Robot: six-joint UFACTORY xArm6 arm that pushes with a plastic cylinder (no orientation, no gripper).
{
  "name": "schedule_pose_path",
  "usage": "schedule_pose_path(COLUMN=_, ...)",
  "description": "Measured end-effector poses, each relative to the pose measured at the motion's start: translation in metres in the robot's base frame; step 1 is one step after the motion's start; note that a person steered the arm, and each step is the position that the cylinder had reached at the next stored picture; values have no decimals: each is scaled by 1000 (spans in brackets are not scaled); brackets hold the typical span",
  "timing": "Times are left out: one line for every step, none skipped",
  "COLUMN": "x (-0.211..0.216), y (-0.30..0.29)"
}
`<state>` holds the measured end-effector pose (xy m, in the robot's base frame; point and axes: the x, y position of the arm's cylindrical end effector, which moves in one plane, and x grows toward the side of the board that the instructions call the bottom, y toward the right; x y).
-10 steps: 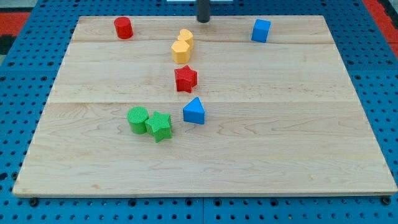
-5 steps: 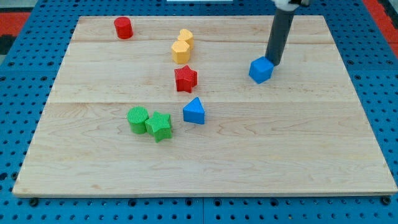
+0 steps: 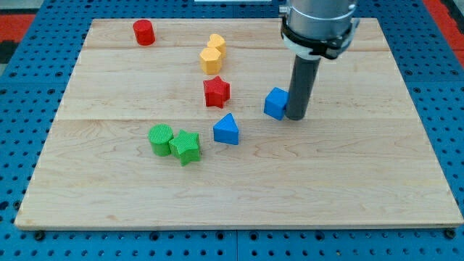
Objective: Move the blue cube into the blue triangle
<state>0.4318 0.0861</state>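
Note:
The blue cube (image 3: 275, 103) sits on the wooden board right of centre. My tip (image 3: 296, 116) touches the cube's right side. The blue triangle (image 3: 226, 130) lies a short way to the lower left of the cube, with a gap between them. The rod rises from the tip to the arm's grey end at the view's top.
A red star (image 3: 216, 92) lies left of the cube, above the triangle. Two yellow blocks (image 3: 212, 54) sit together further up. A red cylinder (image 3: 143, 32) is at the upper left. A green cylinder (image 3: 160, 139) and green star (image 3: 185, 146) touch, left of the triangle.
The blue cube has moved from the board's upper right down and left toward the triangle. My tip has come across from the top middle and followed behind it.

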Motion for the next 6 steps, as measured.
schedule_pose_path(x=-9, y=-7)
schedule_pose_path(x=-56, y=10)
schedule_pose_path(x=-58, y=-26)
schedule_pose_path(x=-22, y=-46)
schedule_pose_path(x=0, y=-59)
schedule_pose_path(x=-17, y=-101)
